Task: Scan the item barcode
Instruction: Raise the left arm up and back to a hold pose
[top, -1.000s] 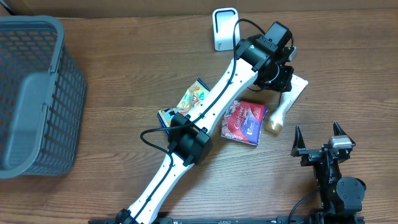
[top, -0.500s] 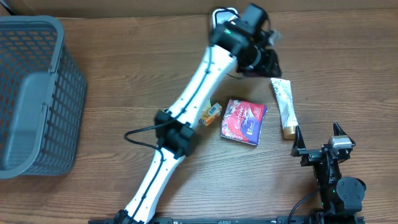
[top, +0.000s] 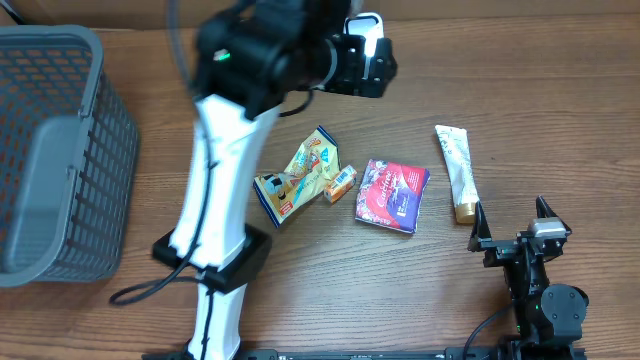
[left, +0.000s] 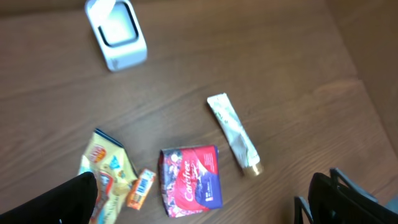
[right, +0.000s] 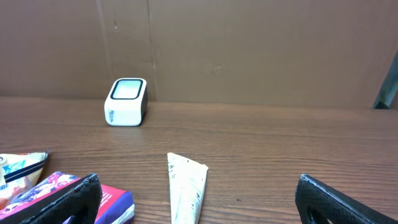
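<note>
While my left claw (left: 202, 190) hangs high, spread wide and empty, the smooth tube (left: 233, 132) lies flat on the wood-grain table (left: 298, 74) below. Beside it is a glossy red pouch (left: 189, 180), then a crinkled yellow bag (left: 107, 165). The boxy white scanner (left: 116, 32) stands beyond. A grey lattice basket (top: 100, 80) sits far left. My right claw (top: 510, 203) gapes too.

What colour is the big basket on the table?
The basket is grey all over, with walls full of little holes. The overhead view shows it best.
</note>
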